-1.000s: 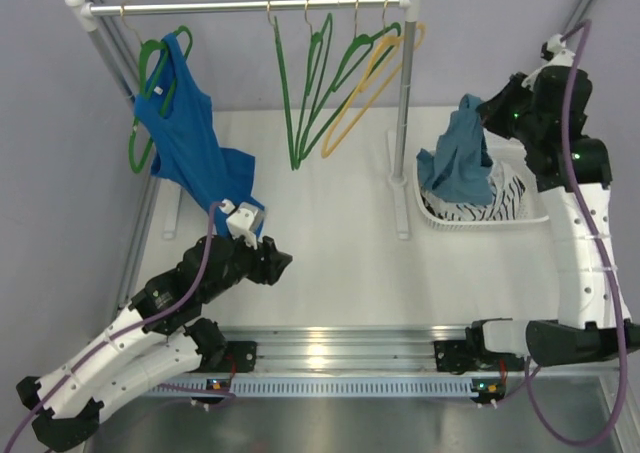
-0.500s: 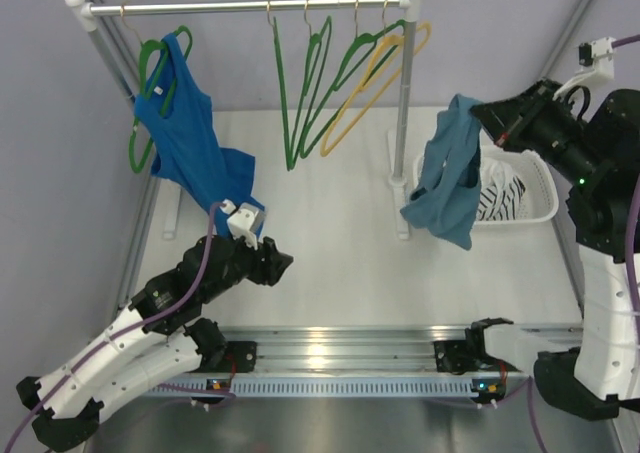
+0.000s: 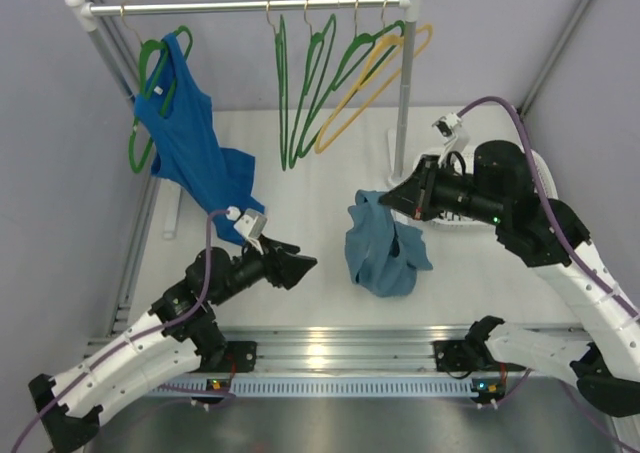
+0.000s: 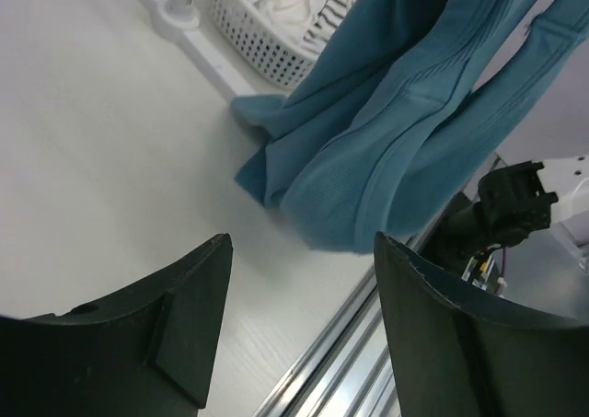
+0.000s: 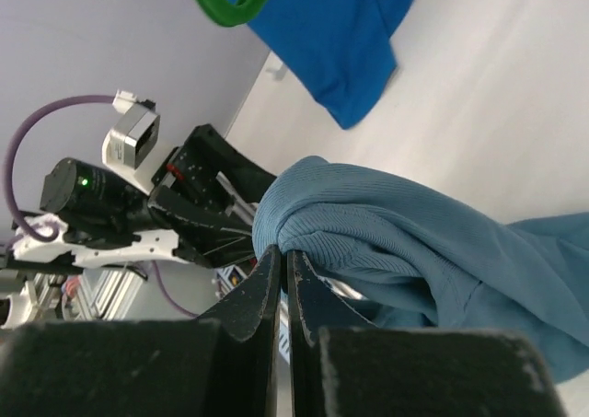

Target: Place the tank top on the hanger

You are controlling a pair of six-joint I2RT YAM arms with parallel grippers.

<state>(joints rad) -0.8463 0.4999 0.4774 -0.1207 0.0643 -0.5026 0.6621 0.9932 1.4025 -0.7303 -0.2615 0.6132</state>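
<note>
The teal tank top [image 3: 380,253] hangs bunched from my right gripper [image 3: 388,201] over the middle of the table, its lower end touching or just above the surface. The right jaws [image 5: 282,251] are shut on a fold of the tank top [image 5: 414,242]. My left gripper [image 3: 303,266] is open and empty, a little left of the cloth and pointing at it. In the left wrist view the tank top [image 4: 396,132] hangs beyond the open gripper [image 4: 302,251]. Several empty green hangers [image 3: 300,93] hang on the rail at the back.
A royal-blue tank top [image 3: 190,153] hangs on a green hanger at the rail's left end. A yellow hanger [image 3: 385,73] hangs among the green ones. A white basket [image 4: 267,44] with striped cloth stands at the right, behind the rack's post [image 3: 403,93].
My right arm has lifted the tank top out of the basket and carried it left and nearer, to the table's middle. My left gripper has moved a little right towards it.
</note>
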